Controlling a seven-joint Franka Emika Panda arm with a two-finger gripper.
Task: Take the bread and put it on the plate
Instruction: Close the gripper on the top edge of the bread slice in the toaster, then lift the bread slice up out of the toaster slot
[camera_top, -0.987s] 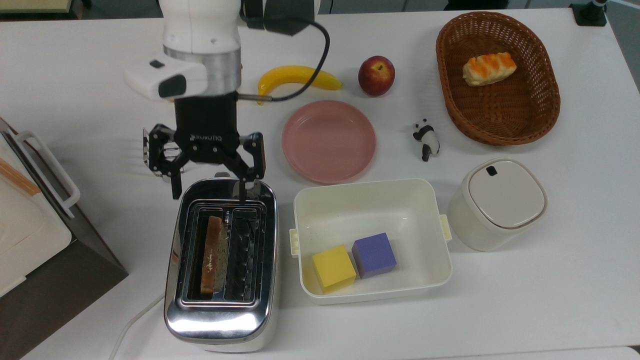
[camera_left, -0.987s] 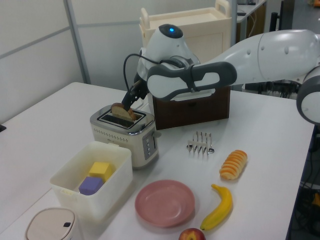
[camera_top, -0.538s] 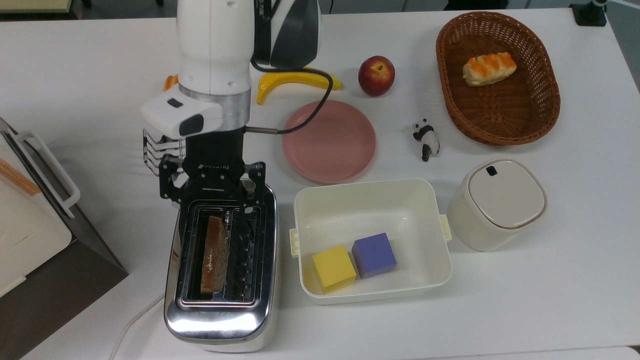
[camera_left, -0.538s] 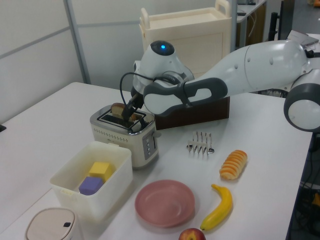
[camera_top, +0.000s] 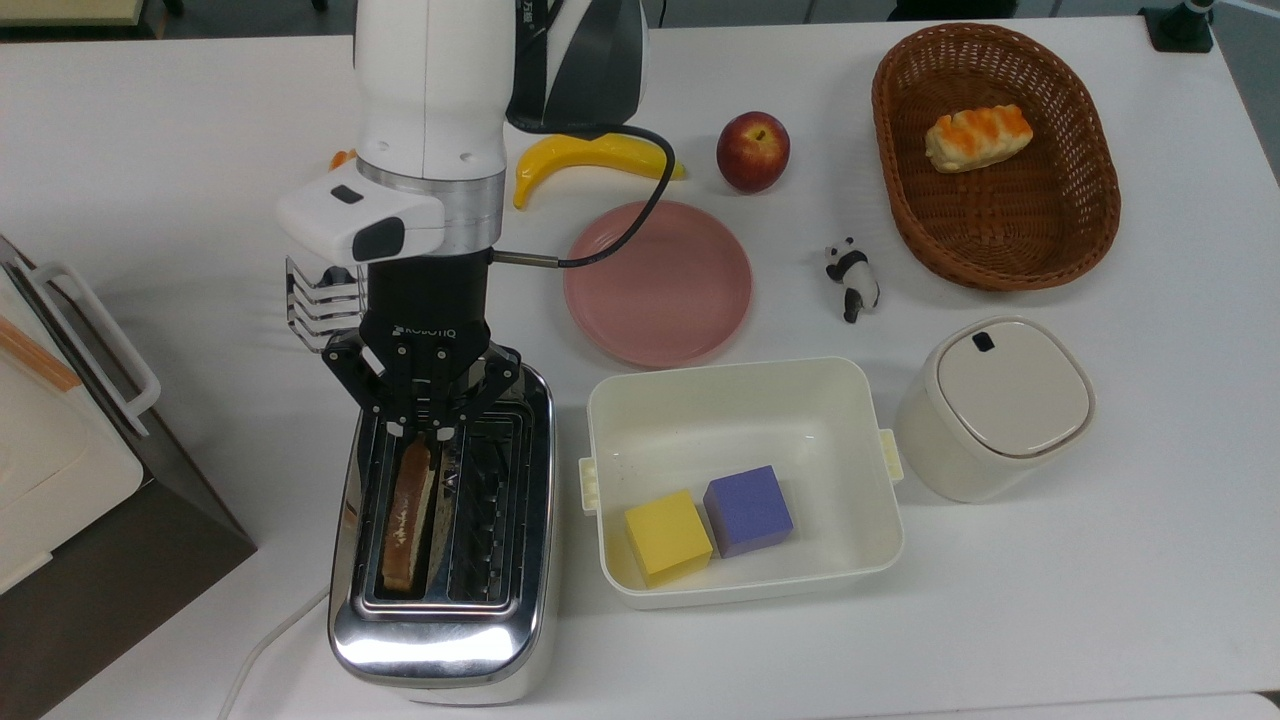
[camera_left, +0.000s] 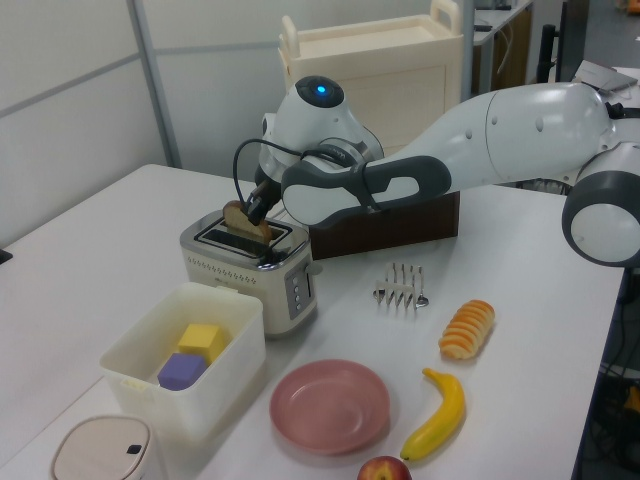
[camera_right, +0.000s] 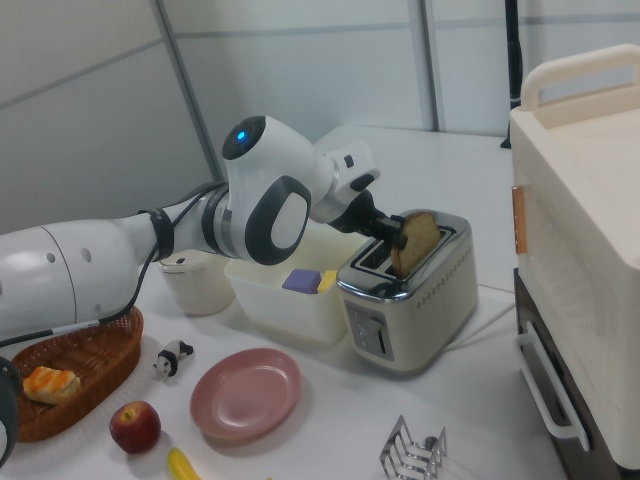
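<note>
Nearest to us in the top view stands the chrome toaster (camera_top: 440, 540), and in the slot on the top view's left sits the bread (camera_top: 405, 510), a brown slice standing on its edge. In the right view the bread (camera_right: 416, 241) rises well above the toaster's top, so we judge that it is already partly lifted or at least free to come out. The tool (camera_top: 418, 432) is at the far end of this slot, and its fingers are drawn together on the end of the slice, pinching it between them; in the left view the tool (camera_left: 252, 208) meets the bread (camera_left: 243, 220) at the same place. So, in our judgement, the grasp is made, and this is the first part of the task. Beside the toaster, on the top view's right, the white tub (camera_top: 745, 400) holds a yellow cube (camera_top: 667, 537) and a purple cube (camera_top: 748, 510); these have no part in the work. A little farther lies the plate (camera_top: 657, 282), pale pink and with nothing on it, well apart from the toaster. What is left, as we see it, is to pull the slice fully out of the slot, carry it past the tub corner, and lay it flat on the plate. Beyond, on the white bench (camera_top: 1100, 600), we see a banana (camera_top: 590, 157) and an apple (camera_top: 752, 151).
</note>
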